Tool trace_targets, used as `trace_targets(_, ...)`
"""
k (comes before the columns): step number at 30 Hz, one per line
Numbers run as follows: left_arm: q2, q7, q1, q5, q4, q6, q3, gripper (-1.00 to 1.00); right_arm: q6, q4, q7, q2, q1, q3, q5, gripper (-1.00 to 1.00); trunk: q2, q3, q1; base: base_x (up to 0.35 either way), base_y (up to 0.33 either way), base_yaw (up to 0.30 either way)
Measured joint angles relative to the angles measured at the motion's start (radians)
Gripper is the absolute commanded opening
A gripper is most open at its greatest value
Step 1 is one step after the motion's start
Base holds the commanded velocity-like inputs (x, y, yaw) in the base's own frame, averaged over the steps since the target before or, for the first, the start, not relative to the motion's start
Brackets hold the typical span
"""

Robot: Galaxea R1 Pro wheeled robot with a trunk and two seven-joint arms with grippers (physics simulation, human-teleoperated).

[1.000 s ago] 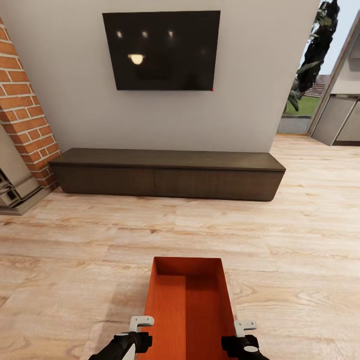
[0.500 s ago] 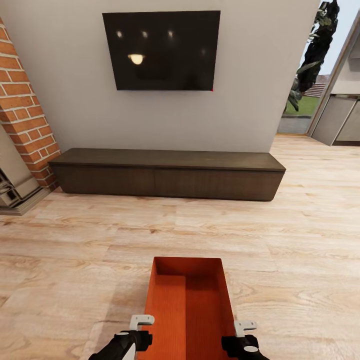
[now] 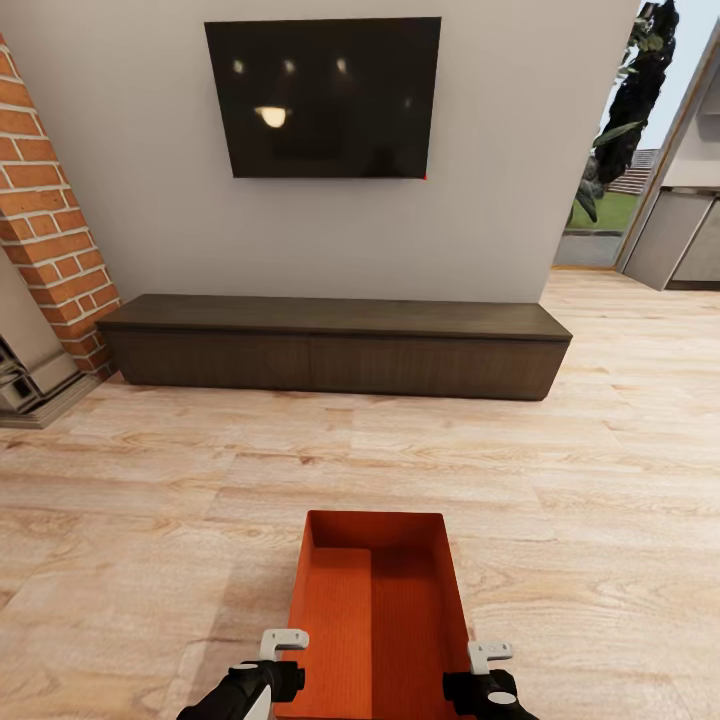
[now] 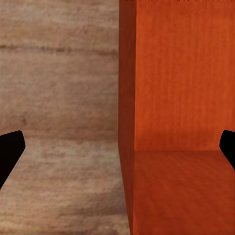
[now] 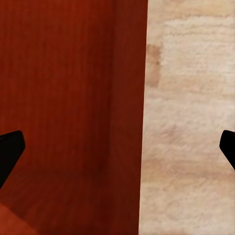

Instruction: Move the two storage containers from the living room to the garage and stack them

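- A home living room, rendered in simulation.
- Black wall-mounted TV (image 3: 322,97) at upper centre.
- Long dark low cabinet (image 3: 335,346) beneath it.
- Red brick column (image 3: 50,225) at left edge.
- Light wood-plank floor (image 3: 150,500) across the lower frame.

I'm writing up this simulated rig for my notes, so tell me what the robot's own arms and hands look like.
Both arms are glossy black with rounded casings. The left hand and right hand each end in a small pale grey, angular bracket-like part. In the wrist views the fingertips appear as plain black wedges. No cables or markings are visible.
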Motion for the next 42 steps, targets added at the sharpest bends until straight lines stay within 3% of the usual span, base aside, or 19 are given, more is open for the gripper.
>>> trace_targets(10,0.0,0.0,0.0,0.003,-0.001,0.0,0.0,1.0,0.0,0.0,0.0,0.0,0.0,0.001,0.0,1.0,0.0,0.0,0.0,0.0,0.0,0.0)
trace_targets(20,0.0,0.0,0.0,0.003,-0.001,0.001,0.0,1.0,0.0,0.0,0.0,0.0,0.0,0.001,0.0,1.0,-0.07,-0.031,0.038,0.0,0.0,0.0)
trace_targets(33,0.0,0.0,0.0,0.003,-0.002,0.0,0.0,1.0,-0.002,0.0,0.0,-0.005,0.0,0.001,0.0,1.0,-0.07,-0.031,0.038,0.0,0.0,0.0)
trace_targets(38,0.0,0.0,0.0,0.003,-0.002,-0.001,0.0,1.0,-0.003,-0.012,0.0,-0.029,0.0,0.0,0.0,1.0,-0.07,-0.031,0.038,0.0,0.0,0.0)
trace_targets(42,0.0,-0.001,0.0,0.003,-0.002,-0.002,0.001,1.0,-0.003,-0.015,0.0,-0.032,0.0,0.0,0.0,1.0,-0.07,-0.031,0.038,0.0,0.0,0.0)
